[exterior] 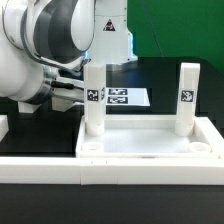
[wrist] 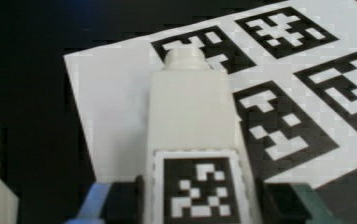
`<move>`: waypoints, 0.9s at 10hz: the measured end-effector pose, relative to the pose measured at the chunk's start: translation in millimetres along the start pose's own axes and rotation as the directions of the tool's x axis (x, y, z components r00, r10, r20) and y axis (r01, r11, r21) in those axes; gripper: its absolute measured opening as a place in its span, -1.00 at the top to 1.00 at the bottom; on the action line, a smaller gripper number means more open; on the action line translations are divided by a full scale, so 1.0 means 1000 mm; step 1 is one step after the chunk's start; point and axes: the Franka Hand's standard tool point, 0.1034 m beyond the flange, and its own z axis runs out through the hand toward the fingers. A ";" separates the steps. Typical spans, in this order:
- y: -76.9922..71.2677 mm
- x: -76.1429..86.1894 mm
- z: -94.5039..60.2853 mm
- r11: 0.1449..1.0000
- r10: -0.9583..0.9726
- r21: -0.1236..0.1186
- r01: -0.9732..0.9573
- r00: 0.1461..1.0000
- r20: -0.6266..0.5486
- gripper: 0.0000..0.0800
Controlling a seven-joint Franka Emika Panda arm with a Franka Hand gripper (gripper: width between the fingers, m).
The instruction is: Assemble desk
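Leg gripped between tool fingers.

Leg & 2nd leg upright in tabletop corners; marker board behind, prob. between.

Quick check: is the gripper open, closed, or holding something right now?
Gripper: closed, with its fingers on either side of the white leg.

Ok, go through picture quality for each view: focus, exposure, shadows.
Exterior view: light is even, the white tabletop is nearly washed out with faint rim edges, and the arm close to the lens looks soft. Wrist view: the leg fills the lower middle of the frame, its near tag is slightly soft, and the marker board behind is crisper.
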 end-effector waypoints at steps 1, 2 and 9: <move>0.002 -0.002 -0.008 0.999 -0.034 0.001 0.034 0.999 -0.007 0.29; 0.003 -0.007 -0.018 0.998 -0.062 0.007 0.062 0.998 -0.003 0.29; -0.009 -0.047 -0.072 0.992 -0.120 0.038 0.121 0.993 -0.010 0.28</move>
